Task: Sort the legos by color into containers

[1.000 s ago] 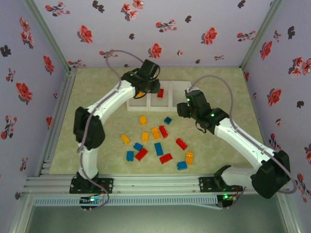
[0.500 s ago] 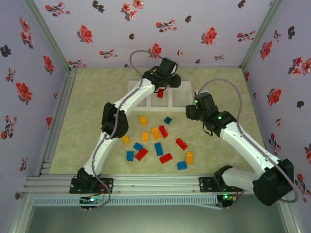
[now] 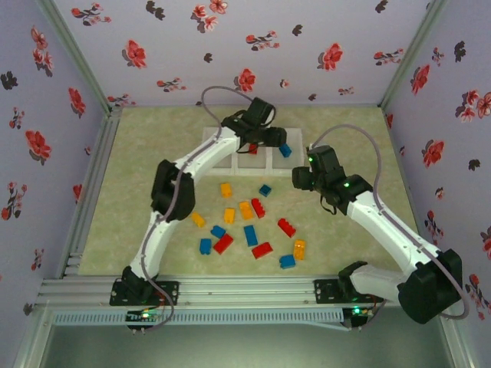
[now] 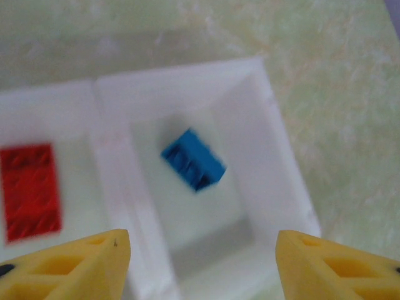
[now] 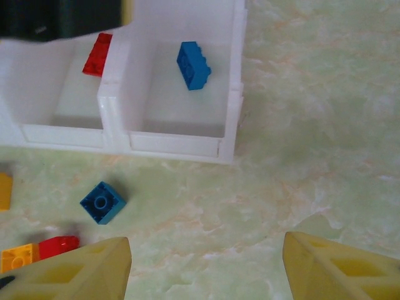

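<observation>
The left claw (image 4: 200, 240) hangs over the right bin (image 4: 275, 150) with its yellow fingers apart and nothing between them. A blue brick (image 4: 192, 160) lies on that bin's floor, askew to the walls, so the drop looks done. The best move now is to lift straight up until the fingers clear the rim, then swing away, because a sideways move could catch a wall and shift the whole row. A red brick (image 4: 30, 190) lies flat in the middle bin (image 4: 69, 134). The left bin sits mostly under the arm in the top view, so its contents cannot be told.

The right claw (image 5: 206, 240) hovers over the mat (image 5: 325, 125) just off the row's near right corner, jaws apart and empty. The nearest piece is a loose blue brick (image 5: 102, 202). It should be taken across two flat side faces, squared to them, not across the studs or a corner. The other bricks (image 3: 250, 234) lie scattered nearer the bases.

The bins (image 5: 175, 145) are thin milky plastic, square and open-topped, joined by shared walls. They look light and easy to push. The bricks are hard, glossy and sharp-edged with round studs on top, so they may be slippery in a loose pinch. The mat is matte, mottled green and cream.
</observation>
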You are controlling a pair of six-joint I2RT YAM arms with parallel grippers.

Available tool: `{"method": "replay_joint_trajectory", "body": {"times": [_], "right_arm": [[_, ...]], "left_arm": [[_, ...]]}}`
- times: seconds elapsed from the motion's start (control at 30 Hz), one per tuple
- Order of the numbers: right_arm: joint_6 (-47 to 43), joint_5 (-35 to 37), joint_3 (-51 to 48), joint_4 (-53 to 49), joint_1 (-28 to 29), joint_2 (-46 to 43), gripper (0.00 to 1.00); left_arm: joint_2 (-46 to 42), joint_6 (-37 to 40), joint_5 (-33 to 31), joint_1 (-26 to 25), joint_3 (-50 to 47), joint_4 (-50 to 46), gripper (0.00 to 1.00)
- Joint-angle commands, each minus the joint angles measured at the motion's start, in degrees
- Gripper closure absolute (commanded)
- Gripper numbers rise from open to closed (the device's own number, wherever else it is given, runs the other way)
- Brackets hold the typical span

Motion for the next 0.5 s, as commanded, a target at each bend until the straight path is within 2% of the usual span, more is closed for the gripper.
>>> {"method": "replay_joint_trajectory", "body": {"times": [0.0, 0.1, 0.23, 0.37, 0.47], "right_arm": [[-0.45, -4.08, -0.73, -1.57, -0.18, -0.50, 0.34], [0.72, -5.41, -2.04, -1.81, 1.12, -1.03, 0.34], [2.65, -4.68, -4.78, 0.62, 5.75, -0.66, 0.34], [5.46, -3.57, -5.88, 3.66, 10.22, 2.75, 0.34], [7.44, -3.58, -5.80, 6.62, 10.90, 6.60, 0.35]], "left_arm": [[-14.65, 1.80, -3.30, 0.04, -11.41, 3.66, 0.36], [-23.95, 1.63, -6.60, 0.04, -22.66, 4.49, 0.35], [-34.17, 1.21, -11.44, 0.13, -33.92, 3.37, 0.34], [-41.54, 0.66, -14.39, 0.89, -41.18, 1.30, 0.33], [-45.01, 0.81, -15.39, 2.00, -44.36, 0.05, 0.33]]}}
